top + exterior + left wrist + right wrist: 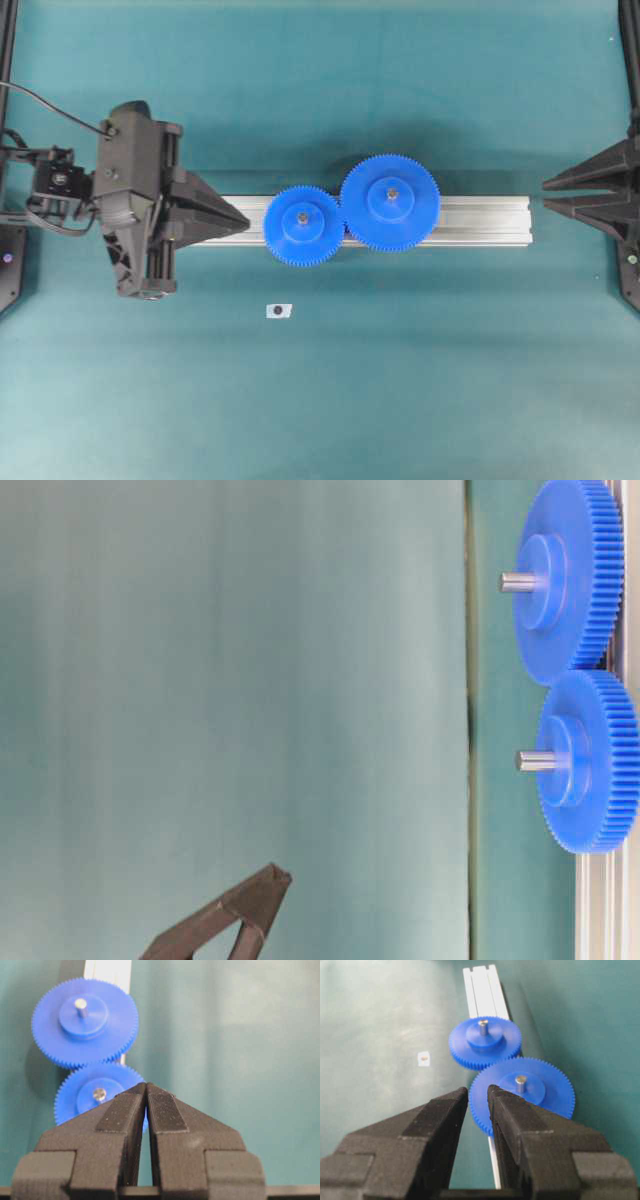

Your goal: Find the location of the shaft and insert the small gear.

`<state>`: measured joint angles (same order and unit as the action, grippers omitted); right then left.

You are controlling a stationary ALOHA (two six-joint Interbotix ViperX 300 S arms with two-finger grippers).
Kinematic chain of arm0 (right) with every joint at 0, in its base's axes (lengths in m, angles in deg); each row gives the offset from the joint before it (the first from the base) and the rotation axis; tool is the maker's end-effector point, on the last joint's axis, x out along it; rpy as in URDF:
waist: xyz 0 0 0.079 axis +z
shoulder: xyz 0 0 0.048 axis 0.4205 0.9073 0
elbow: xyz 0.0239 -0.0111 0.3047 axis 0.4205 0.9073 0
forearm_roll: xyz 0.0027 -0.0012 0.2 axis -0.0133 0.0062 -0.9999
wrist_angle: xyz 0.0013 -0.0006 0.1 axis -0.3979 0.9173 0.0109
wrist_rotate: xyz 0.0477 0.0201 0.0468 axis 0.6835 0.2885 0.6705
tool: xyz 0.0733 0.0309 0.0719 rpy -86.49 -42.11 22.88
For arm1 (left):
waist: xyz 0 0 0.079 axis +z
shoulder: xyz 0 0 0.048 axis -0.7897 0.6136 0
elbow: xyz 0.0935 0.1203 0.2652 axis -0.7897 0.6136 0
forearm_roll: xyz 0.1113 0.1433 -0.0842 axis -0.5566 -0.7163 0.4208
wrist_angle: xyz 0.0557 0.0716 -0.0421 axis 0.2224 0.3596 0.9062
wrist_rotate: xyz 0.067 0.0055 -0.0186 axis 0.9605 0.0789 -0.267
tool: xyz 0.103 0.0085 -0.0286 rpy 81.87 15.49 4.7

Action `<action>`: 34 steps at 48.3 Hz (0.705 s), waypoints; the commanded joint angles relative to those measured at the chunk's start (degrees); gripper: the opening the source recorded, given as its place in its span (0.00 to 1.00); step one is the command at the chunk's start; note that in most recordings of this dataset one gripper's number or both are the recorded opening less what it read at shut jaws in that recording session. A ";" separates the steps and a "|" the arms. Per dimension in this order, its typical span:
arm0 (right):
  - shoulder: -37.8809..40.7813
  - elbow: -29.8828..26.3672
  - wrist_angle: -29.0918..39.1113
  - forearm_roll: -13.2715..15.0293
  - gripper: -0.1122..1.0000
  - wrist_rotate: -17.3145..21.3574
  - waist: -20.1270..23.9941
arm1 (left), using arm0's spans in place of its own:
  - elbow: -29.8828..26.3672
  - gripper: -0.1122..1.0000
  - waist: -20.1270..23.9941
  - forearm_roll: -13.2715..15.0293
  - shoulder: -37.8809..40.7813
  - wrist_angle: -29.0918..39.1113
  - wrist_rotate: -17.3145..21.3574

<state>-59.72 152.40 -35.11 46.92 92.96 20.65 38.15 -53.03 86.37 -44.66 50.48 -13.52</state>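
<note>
The small gear [304, 226] is a blue plastic wheel with fine teeth all round its rim, a raised round hub in the middle, and the grey tip of the shaft [302, 215] showing through the hub's centre. It lies flat on the silver rail [480, 220], its flat faces level with the surface [320, 400], so its axis stands upright; in the table-level view the shaft sticks straight out of the hub, square to the gear's face. Its teeth mesh with those of the large gear [390, 202], which sits on the same rail on the side farther from the left pincer [247, 221] and carries its own grey pin. The small gear lies just ahead of the left pincer's tips, apart from them, with the rail running on in the line the pincer points. That pincer is narrow, its ribbed pads [165, 1112] parted by only a thin slit with nothing between them. The right pincer [478, 1091] stands well beyond the large gear at the rail's far end, its jaws narrowly apart and empty. A small white tag [279, 311] with a dark dot lies on the surface to one side of the left pincer's tips.
</note>
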 commanded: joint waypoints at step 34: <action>0.44 0.35 -0.53 0.00 0.44 0.35 0.00 | 0.35 0.17 -0.18 -0.18 -2.72 2.02 -0.35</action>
<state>-59.72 153.46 -35.11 46.92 92.87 20.74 39.20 -53.03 86.37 -46.25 52.06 -13.78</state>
